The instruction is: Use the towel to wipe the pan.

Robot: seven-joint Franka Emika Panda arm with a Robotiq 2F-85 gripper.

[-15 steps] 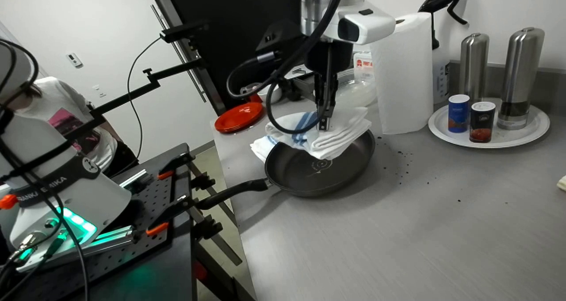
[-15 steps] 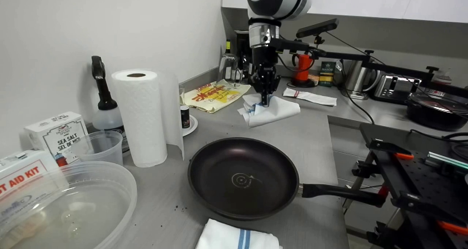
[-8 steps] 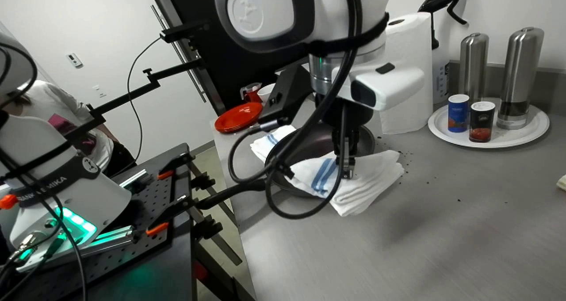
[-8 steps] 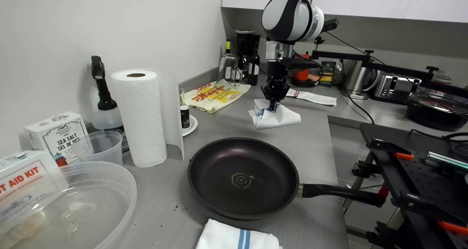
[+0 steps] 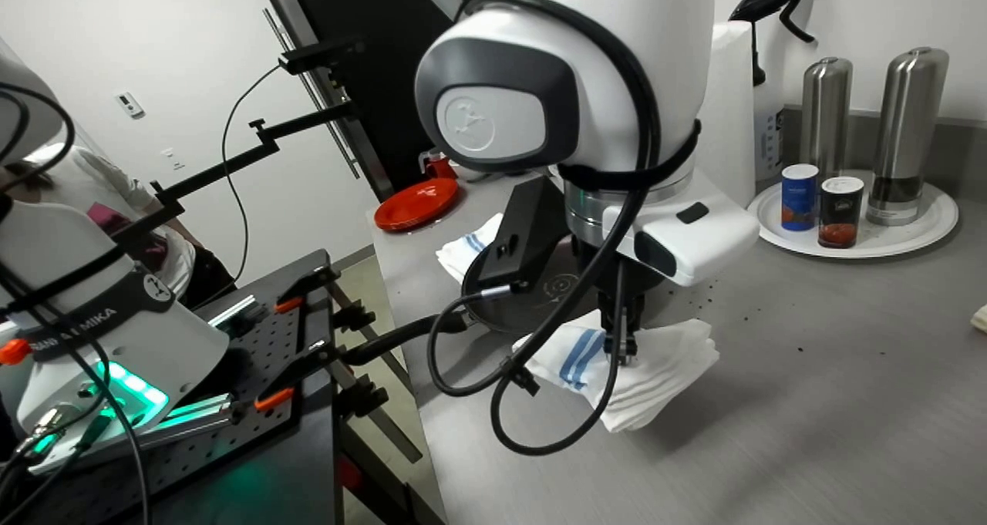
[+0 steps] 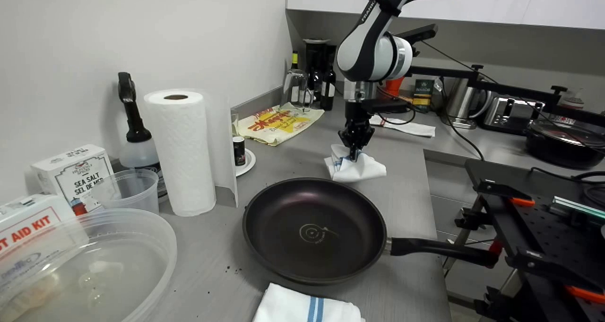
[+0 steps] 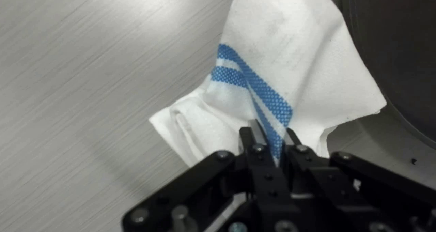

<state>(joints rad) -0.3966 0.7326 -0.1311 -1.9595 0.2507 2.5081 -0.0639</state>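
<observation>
Left to right in an exterior view, you have the tubs (image 6: 163,260) and roll (image 6: 182,156) standing on the wall (image 6: 189,38) side of the surface (image 6: 212,251), presumably to leave you working room. A folded spare towel (image 6: 307,307) lies just beside the pan (image 6: 314,253), likely there as a reserve. The pan sits bowl up, its inside exposed for wiping. Your towel (image 6: 360,171) is at the pan's opposite side, near the rim; you cannot tell whether it touches the surface. In the wrist view, your claw (image 7: 271,132) grips it by a bunched striped fold, leaving loose layers spread out, probably to serve as a pad. The handle (image 6: 444,249) overhangs the surface's edge, so your pressure could swing the pan.

Count, left to right: two boxes (image 6: 73,174) behind two tubs, one roll, one spare towel, one pan, one towel in the claw, one red-striped towel (image 6: 411,127) farther back, and one pot (image 6: 557,149); towels total three.
</observation>
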